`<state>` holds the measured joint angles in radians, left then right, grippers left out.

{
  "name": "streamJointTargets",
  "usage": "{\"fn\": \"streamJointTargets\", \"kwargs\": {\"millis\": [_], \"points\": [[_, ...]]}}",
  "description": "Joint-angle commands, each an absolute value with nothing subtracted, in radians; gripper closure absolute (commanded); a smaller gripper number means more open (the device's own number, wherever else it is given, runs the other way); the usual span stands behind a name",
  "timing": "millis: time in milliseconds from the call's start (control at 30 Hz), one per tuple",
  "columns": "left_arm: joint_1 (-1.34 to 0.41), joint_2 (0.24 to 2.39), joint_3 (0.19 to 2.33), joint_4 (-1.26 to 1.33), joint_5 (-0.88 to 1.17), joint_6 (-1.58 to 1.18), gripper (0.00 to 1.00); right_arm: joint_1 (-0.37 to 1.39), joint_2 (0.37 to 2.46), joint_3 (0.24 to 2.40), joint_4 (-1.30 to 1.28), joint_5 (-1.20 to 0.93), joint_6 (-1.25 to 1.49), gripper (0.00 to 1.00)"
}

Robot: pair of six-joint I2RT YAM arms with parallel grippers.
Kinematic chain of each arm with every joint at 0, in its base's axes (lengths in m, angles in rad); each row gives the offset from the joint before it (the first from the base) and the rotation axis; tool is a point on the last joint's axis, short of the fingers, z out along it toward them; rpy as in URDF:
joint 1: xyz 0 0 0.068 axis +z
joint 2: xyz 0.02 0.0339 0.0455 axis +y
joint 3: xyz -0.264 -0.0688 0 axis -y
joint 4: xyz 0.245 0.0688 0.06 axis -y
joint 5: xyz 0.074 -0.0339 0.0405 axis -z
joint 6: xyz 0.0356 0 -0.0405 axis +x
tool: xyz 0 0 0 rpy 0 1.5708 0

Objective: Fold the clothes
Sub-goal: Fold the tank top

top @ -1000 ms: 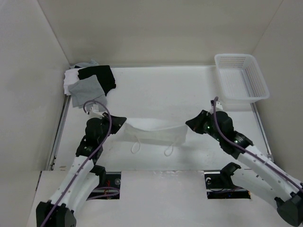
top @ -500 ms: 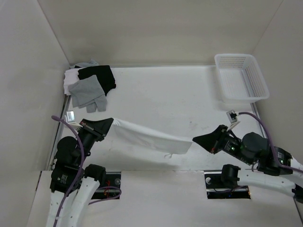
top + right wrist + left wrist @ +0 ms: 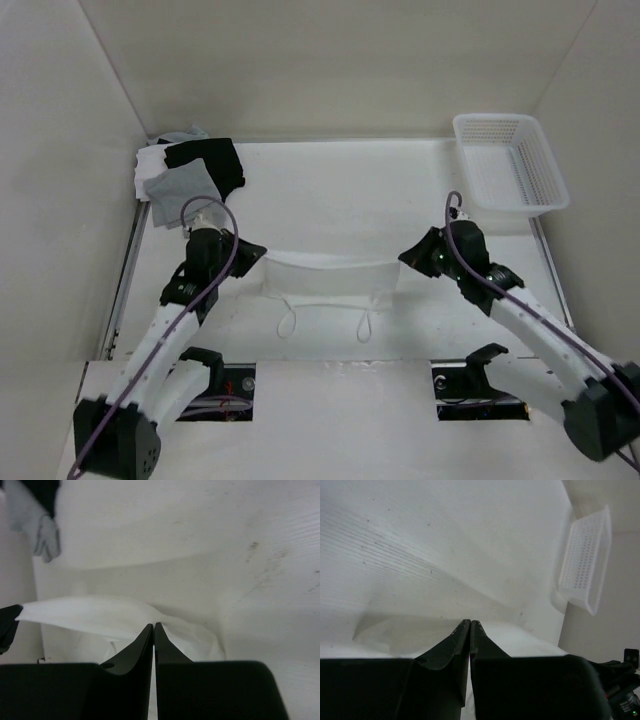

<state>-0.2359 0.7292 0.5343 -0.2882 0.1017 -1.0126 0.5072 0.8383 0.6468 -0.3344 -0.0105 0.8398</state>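
Left tool is pressing its fingers together, pinching one upper corner of the thin white sleeveless fabric garment. Right tool is doing the same, clamped on the opposite corner. Both are holding it stretched between them, likely so the cloth is spreading flat before being laid down for a fold. Two narrow strap loops are dangling from the lower edge, touching or just above the white worktop; cannot tell which. Garment is hanging well apart from the white plastic mesh basket, to its left and nearer the arm bases. Pile of grey and black garments is lying far left of the basket, not involved.
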Motion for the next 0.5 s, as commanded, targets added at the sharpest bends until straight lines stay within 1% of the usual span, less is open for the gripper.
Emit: {"fn": "streamJointTargets", "kwargs": {"millis": [0, 133, 267, 333, 467], "points": [[-0.205, 0.93, 0.537, 0.064, 0.143, -1.051, 0.98, 0.377, 1.022, 0.63, -0.016, -0.258, 0.793, 0.93], [-0.185, 1.239, 0.613, 0.283, 0.169, -1.11, 0.98, 0.323, 1.302, 0.727, 0.116, -0.267, 0.804, 0.93], [-0.162, 1.449, 0.686, 0.425, 0.202, -1.19, 0.98, 0.282, 1.498, 0.854, 0.166, -0.274, 0.805, 0.93], [-0.148, 1.5, 0.701, 0.477, 0.235, -1.222, 0.98, 0.275, 1.535, 0.877, 0.173, -0.281, 0.807, 0.93], [-0.146, 1.499, 0.664, 0.514, 0.233, -1.229, 0.97, 0.28, 1.52, 0.839, 0.175, -0.272, 0.795, 0.92]]}}
